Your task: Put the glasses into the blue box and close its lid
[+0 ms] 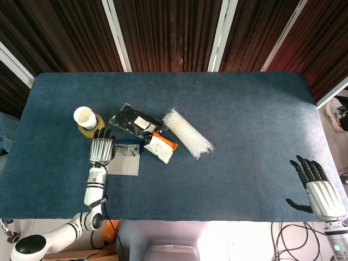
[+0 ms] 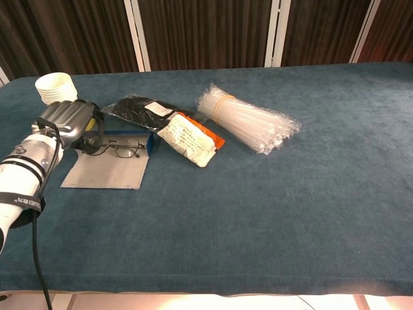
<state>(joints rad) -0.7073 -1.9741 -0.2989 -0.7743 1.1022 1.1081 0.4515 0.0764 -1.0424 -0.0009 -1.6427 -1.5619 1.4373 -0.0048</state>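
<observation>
The thin black-framed glasses [image 1: 128, 149] [image 2: 126, 149] sit low over the grey lid of the shallow blue box [image 1: 130, 143] [image 2: 151, 143], lenses toward the table's middle. The box's grey-lined lid [image 1: 124, 165] [image 2: 106, 172] lies flat and open in front of it. My left hand [image 1: 101, 149] [image 2: 66, 123] is at the box's left end, and its dark fingers [image 2: 91, 141] curl around the left end of the glasses. My right hand [image 1: 317, 187] hangs past the table's front right corner with fingers spread and nothing in it; only the head view shows it.
A stack of paper cups [image 1: 85, 117] [image 2: 55, 88] stands just behind my left hand. A black packet [image 1: 133, 120] [image 2: 139, 108], an orange-and-white packet [image 1: 161, 147] [image 2: 190, 141] and a bundle of clear straws [image 1: 187, 133] [image 2: 248, 119] lie to the box's right.
</observation>
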